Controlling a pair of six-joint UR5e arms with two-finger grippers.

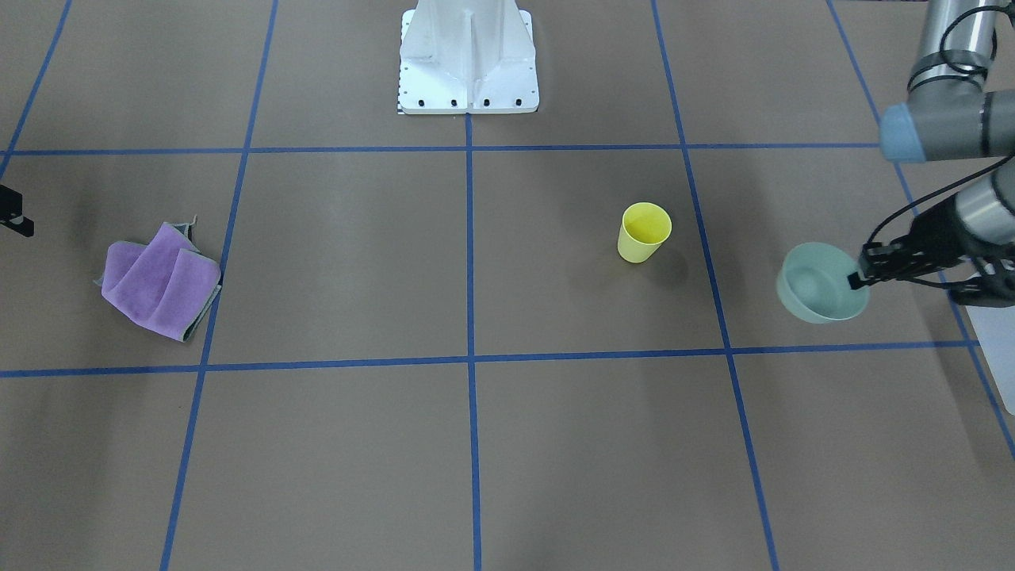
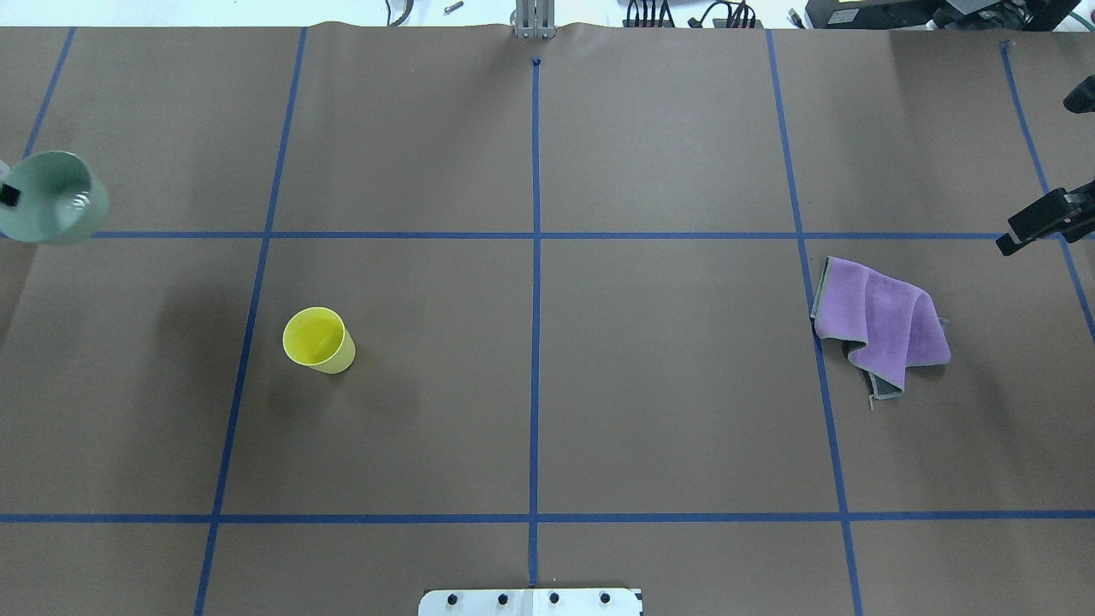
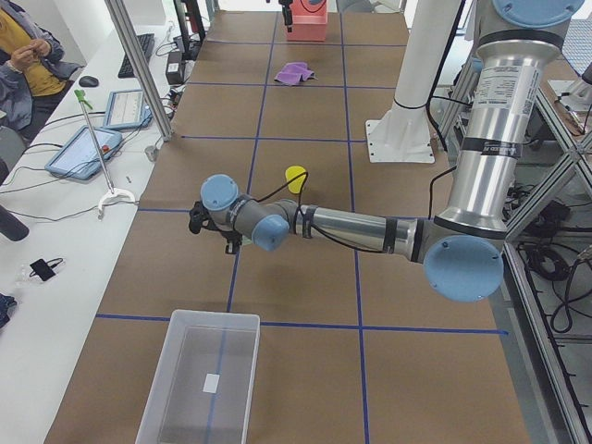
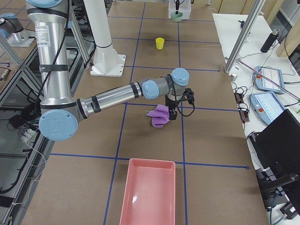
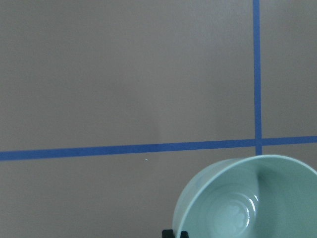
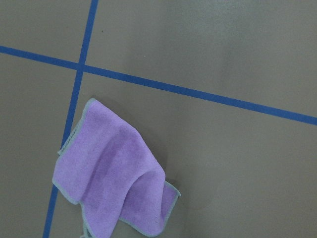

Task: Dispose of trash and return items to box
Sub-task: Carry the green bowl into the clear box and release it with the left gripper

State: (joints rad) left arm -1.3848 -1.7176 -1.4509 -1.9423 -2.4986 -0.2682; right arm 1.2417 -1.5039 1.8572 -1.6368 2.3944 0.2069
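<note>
Pale-green glossy round bowl (image 1: 813, 287), embossed centre, tilting | left gripper (image 1: 858, 278) clamping its rim | right gripper (image 2: 1018, 233) hovering, opening impossible to tell

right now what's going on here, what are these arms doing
The left claw is pinching the green bowl by its rim, tilted and off the table. The right claw hangs beside the purple cloth without gripping it. The yellow cup stands upright, untouched, between them. A clear box and a pink bin sit at opposite table ends.
</note>
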